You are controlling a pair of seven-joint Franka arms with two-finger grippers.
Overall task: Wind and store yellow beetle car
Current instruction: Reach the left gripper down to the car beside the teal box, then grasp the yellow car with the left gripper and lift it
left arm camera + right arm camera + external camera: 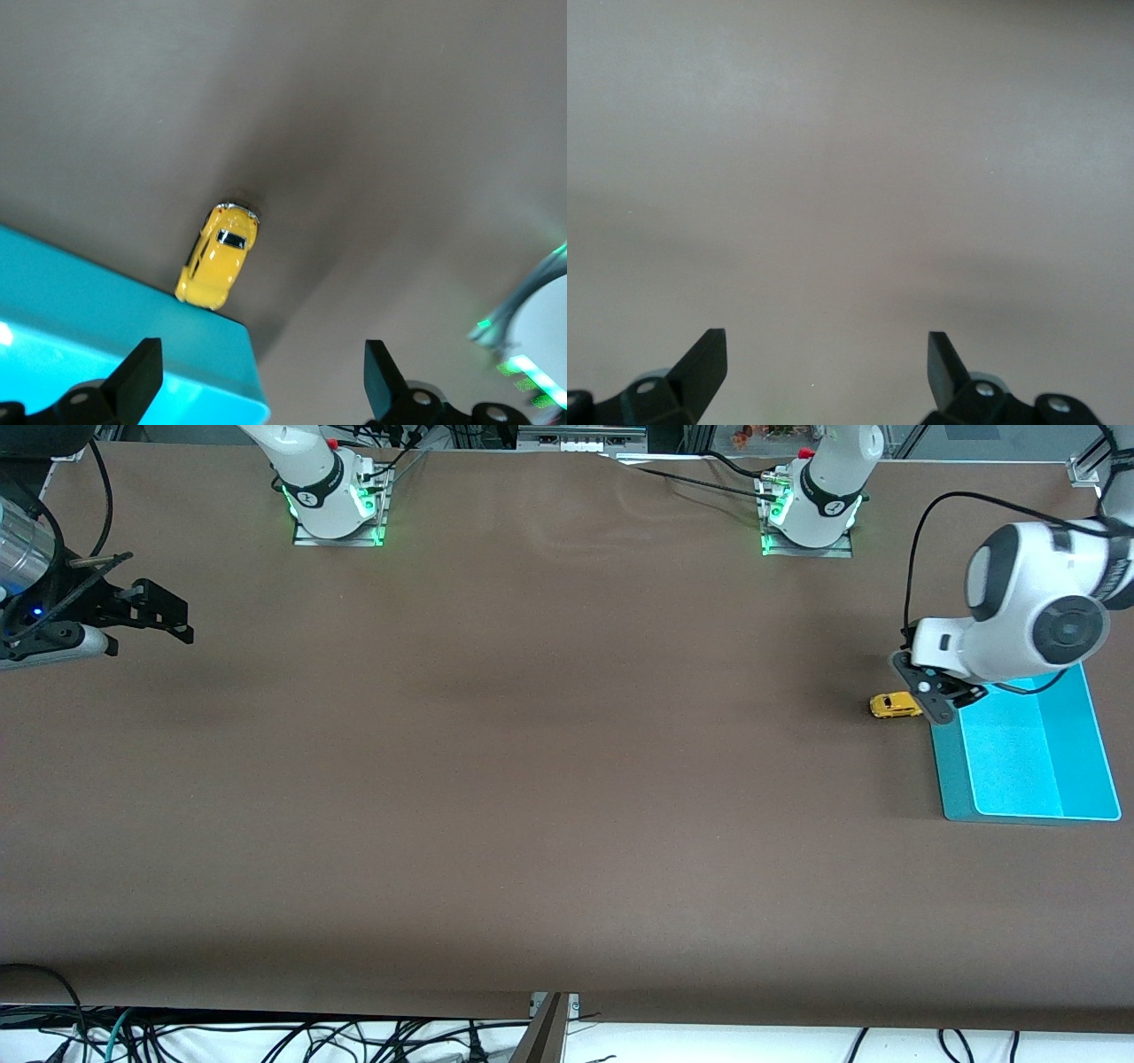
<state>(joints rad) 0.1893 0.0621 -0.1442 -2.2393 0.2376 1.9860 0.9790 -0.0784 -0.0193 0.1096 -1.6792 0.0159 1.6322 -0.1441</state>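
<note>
The yellow beetle car [895, 706] stands on the brown table just beside the cyan bin [1032, 779], touching or almost touching its wall toward the right arm's end. In the left wrist view the car [219, 255] sits against the bin's edge [133, 328]. My left gripper [937, 695] is open and empty, well above the bin's corner next to the car; its fingers [140, 376] straddle that corner. My right gripper [173, 615] is open and empty, waiting above bare table at the right arm's end; its fingers [704, 359] show only table between them.
The cyan bin is a shallow open box at the left arm's end of the table. The two arm bases [337, 500] stand along the table's edge farthest from the front camera. Cables hang at the near edge.
</note>
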